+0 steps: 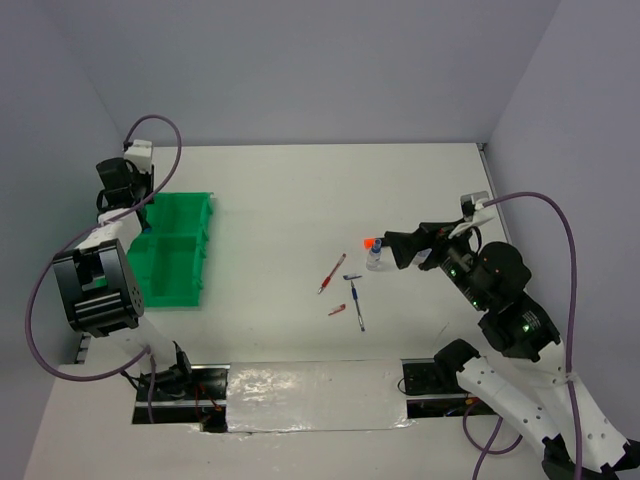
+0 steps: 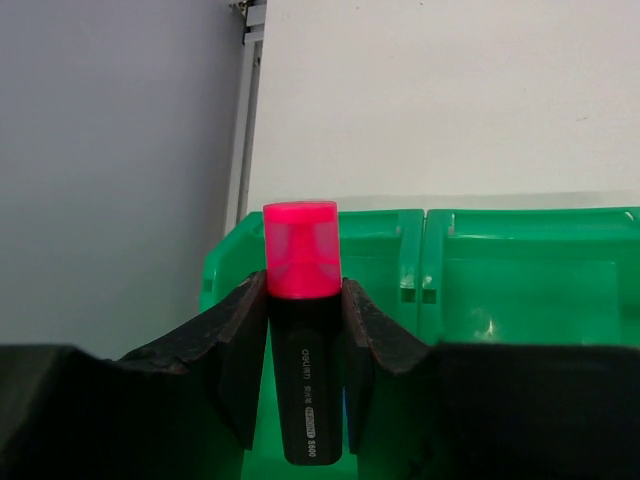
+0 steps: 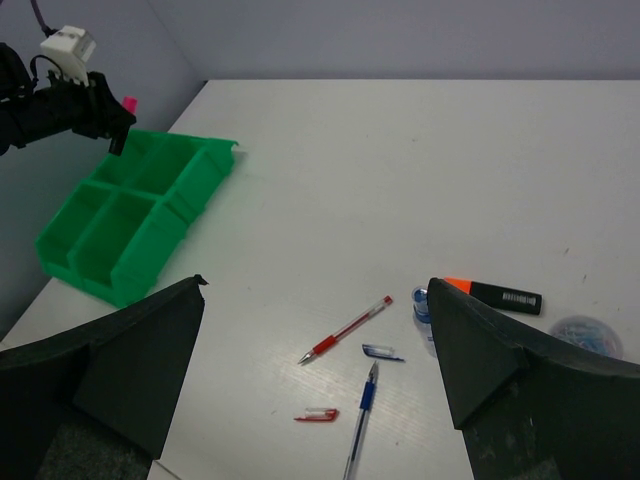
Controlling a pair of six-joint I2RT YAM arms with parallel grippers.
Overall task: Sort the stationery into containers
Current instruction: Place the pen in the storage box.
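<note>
left gripper [image 2: 303, 290] clamps the pink highlighter [image 2: 301, 262] over the far end of the green tray [image 1: 186, 199]. step in hand: deposit. next move, as judged: lower, release into a compartment. right gripper [image 1: 392, 250] stands wide open, empty, beside the clear bottle [image 1: 375, 261].

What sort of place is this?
Probably a robotics lab cell: a left arm and right arm bolted to a white table, grey walls boxing it in, and a green tray, red pen and blue pen staged for sorting.
</note>
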